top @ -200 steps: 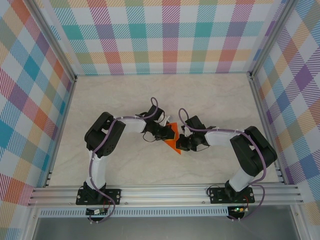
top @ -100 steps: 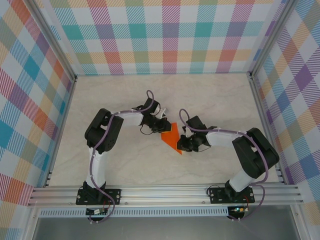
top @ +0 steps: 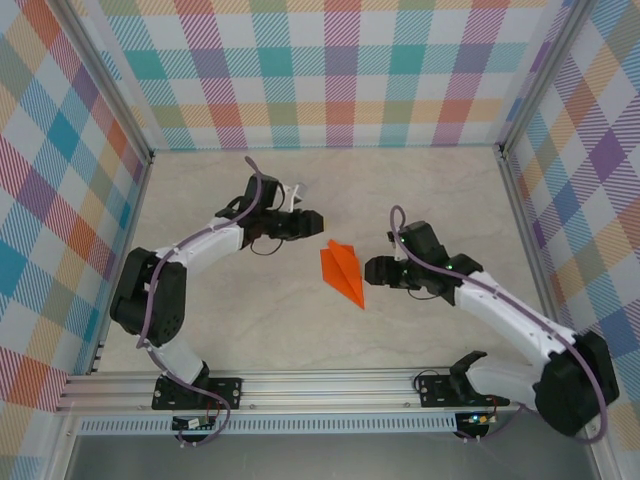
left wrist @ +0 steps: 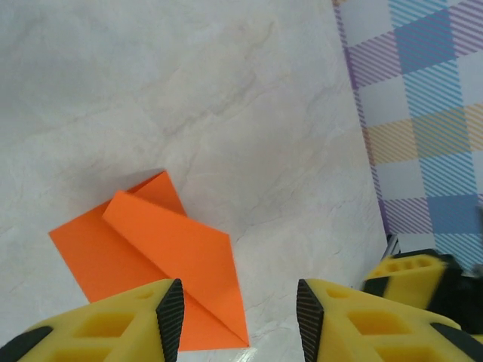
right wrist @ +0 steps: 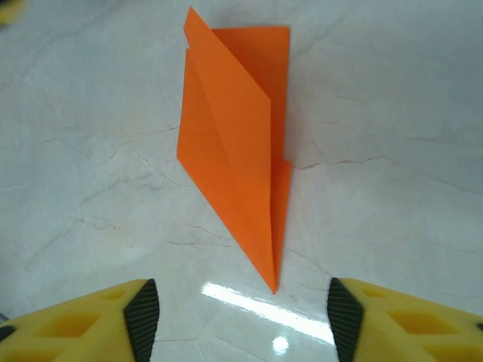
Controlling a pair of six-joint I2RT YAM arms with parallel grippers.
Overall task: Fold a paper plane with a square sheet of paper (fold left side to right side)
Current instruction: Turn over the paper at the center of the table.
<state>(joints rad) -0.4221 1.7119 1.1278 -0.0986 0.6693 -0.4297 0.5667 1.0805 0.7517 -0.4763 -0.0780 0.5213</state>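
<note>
We see the paper plane (top: 342,272) (left wrist: 162,256) (right wrist: 234,151) lying free at the middle of the table (top: 430,190), a narrow orange dart with sharp creases and its point toward the near side. A second ago both grippers crowded it. Now the left gripper (top: 316,218) (left wrist: 238,302) has drawn back a little and the right gripper (top: 372,270) (right wrist: 241,305) to the right, each with its jaws spread and nothing between them. The tabletop is pale and marbled, and nothing lies on or against the plane.

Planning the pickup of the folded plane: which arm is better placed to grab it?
Probably the right. The right pincer is open and faces the paper plane squarely, its pointed tip centred between the fingers. The left pincer is open too, but the plane lies off to one side of it.
</note>
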